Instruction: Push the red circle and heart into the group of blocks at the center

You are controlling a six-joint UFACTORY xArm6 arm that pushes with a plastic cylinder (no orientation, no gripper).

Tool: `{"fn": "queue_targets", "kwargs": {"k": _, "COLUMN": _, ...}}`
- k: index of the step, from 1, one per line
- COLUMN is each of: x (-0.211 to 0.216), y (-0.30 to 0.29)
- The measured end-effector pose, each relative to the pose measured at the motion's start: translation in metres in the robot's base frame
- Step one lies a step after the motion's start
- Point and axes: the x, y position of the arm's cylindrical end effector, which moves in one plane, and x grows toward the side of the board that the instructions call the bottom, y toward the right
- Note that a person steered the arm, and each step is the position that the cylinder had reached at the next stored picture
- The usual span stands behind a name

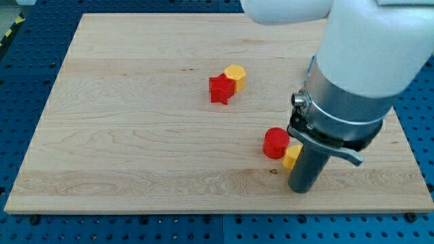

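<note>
A red circle block (276, 143) lies on the wooden board (135, 135) at the view's lower right. A yellow block (292, 156) touches its lower right side; the rod partly hides it, so its shape is unclear. Near the board's centre, a red star (221, 89) and a yellow hexagon-like block (235, 77) sit touching each other. My tip (301, 190) rests on the board just below and right of the yellow block, right against it, and well below and right of the centre pair.
The arm's large white and grey body (352, 74) covers the board's right part. The board's bottom edge (217, 213) runs close below my tip. Blue perforated table surrounds the board.
</note>
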Motion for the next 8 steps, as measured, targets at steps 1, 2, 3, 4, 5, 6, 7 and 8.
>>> {"fn": "queue_targets", "kwargs": {"k": 1, "x": -0.023, "y": -0.01}}
{"fn": "queue_targets", "kwargs": {"k": 2, "x": -0.042, "y": -0.034}}
{"fn": "queue_targets", "kwargs": {"k": 3, "x": -0.064, "y": -0.062}}
{"fn": "queue_targets", "kwargs": {"k": 4, "x": -0.087, "y": -0.084}}
{"fn": "queue_targets", "kwargs": {"k": 5, "x": -0.104, "y": -0.102}}
{"fn": "queue_targets", "kwargs": {"k": 6, "x": -0.073, "y": -0.12}}
{"fn": "queue_targets", "kwargs": {"k": 7, "x": -0.05, "y": -0.098}}
{"fn": "queue_targets", "kwargs": {"k": 8, "x": -0.051, "y": -0.059}}
